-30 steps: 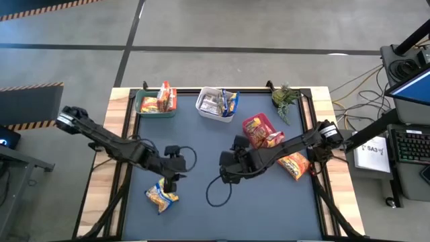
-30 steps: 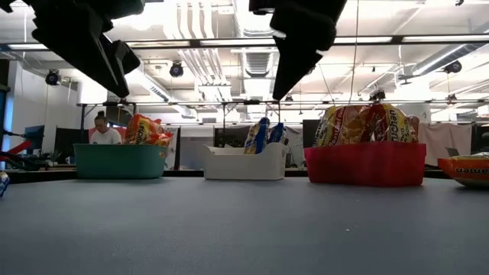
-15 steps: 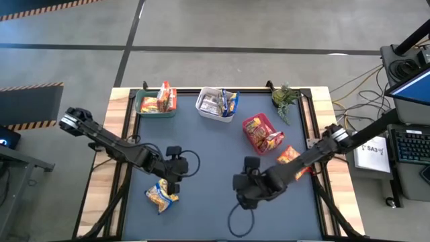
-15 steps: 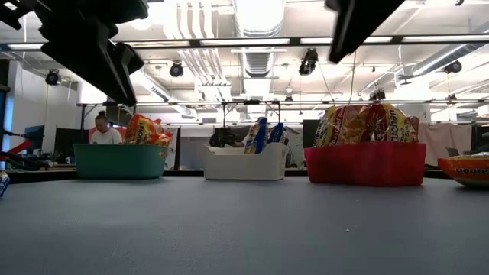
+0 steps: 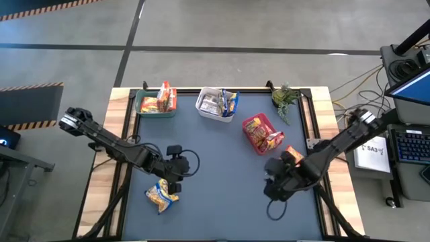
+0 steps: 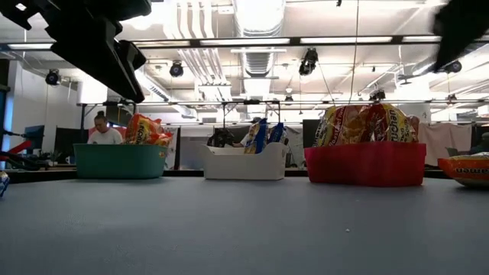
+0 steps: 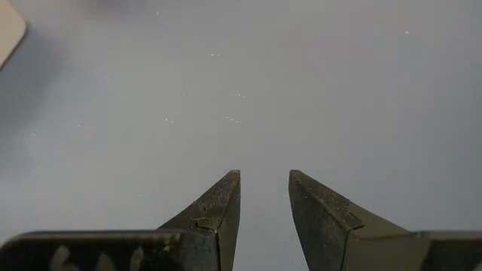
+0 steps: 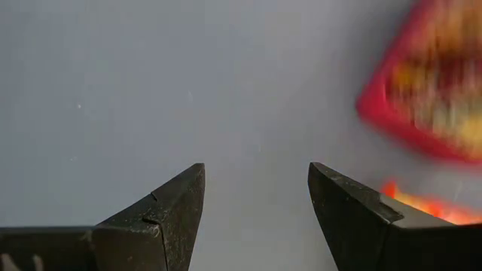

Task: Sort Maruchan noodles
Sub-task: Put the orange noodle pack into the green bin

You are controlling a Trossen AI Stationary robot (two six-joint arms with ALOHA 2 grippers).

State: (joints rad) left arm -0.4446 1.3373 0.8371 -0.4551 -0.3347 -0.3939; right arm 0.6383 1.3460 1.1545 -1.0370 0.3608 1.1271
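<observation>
Low view: person (image 6: 102,130) | high view: loose noodle packet (image 5: 162,195)

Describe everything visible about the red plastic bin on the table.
The red plastic bin is a small rectangular tub with smooth, solid walls. It sits upright on the grey table mat, right of the white bin, angled slightly. Orange-yellow noodle packets stand in it, rising above its rim. Neither gripper touches it.

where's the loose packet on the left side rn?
High view: the noodle packet lies on the mat's front-left, just below the left gripper, well short of the green bin.
</observation>
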